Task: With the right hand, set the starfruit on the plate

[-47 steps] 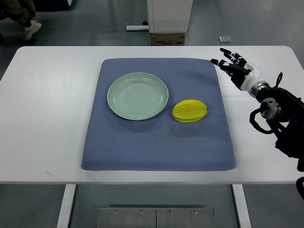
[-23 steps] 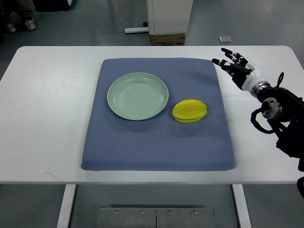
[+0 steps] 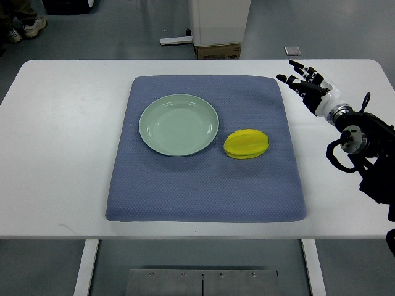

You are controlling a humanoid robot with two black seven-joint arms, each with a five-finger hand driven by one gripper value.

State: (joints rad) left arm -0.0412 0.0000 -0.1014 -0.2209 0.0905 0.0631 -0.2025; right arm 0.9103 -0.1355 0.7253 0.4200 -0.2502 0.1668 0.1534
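You are at the very start of the task, as I read it: nothing is grasped, and the reach toward the fruit is not yet made. The white surface (image 3: pixel 68 154) carries a blue-grey mat (image 3: pixel 197 185) that covers most of its middle, and on that mat sits the pale green plate (image 3: pixel 179 124), empty, toward the far left part of the cloth. Just beside the plate's right rim, close but not touching it, lies the starfruit (image 3: pixel 247 143). Your right hand (image 3: pixel 307 86) hangs over the far right corner of the mat, well apart from the fruit, its arm coming in from the right edge; the fingers (image 3: pixel 295 64) are spread apart and hold nothing. The left arm is not in view. The next move, in my judgement, calls for bringing that hand toward you and to the left until it is over the fruit, then lowering and closing around it before carrying it the short way left onto the plate. As for the starfruit itself, it is bright yellow and glossy, an oblong shape lying on its side with its long axis running roughly left to right, and raised ridges run along its length, which may give the fingers something to settle against.
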